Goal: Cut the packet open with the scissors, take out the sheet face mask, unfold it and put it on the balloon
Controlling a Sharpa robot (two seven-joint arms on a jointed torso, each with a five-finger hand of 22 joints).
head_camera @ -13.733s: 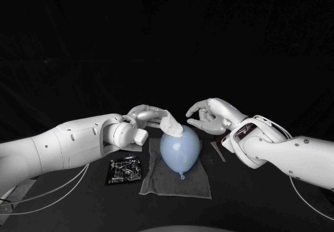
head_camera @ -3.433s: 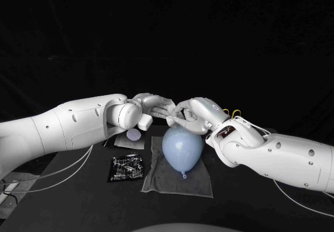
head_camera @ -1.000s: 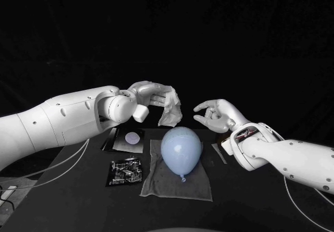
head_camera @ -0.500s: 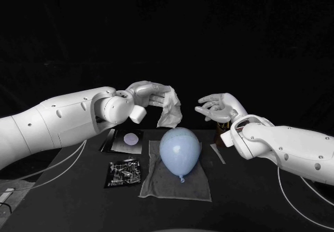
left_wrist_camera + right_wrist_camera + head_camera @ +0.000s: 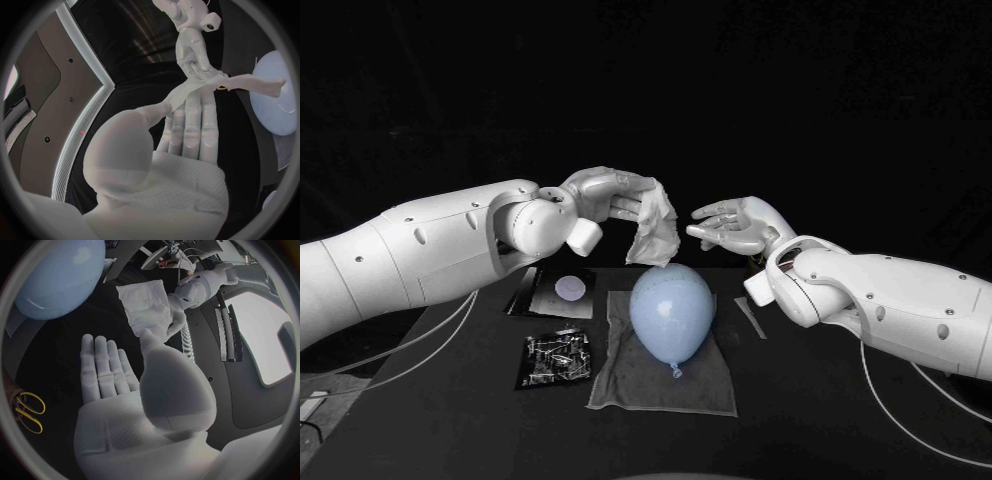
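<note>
Left hand [image 5: 610,195]: upper centre, pinching the sheet mask.
Sheet mask [image 5: 652,232]: one, crumpled, hanging over the balloon, perhaps touching it.
Balloon [image 5: 669,308]: one, centre, on one cloth [image 5: 661,378].
Right hand [image 5: 733,225]: right of the mask, fingers spread, empty.
Packets: two, left of centre, upper packet [image 5: 560,290] and lower packet [image 5: 555,358].
Scissors [image 5: 28,412]: one pair, yellow-handled.

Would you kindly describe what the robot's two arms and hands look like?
The left arm and right arm have smooth, rounded white shells with small dark dots; thin pale cables hang beneath them. The left hand and right hand are silver, with dotted palms.
</note>
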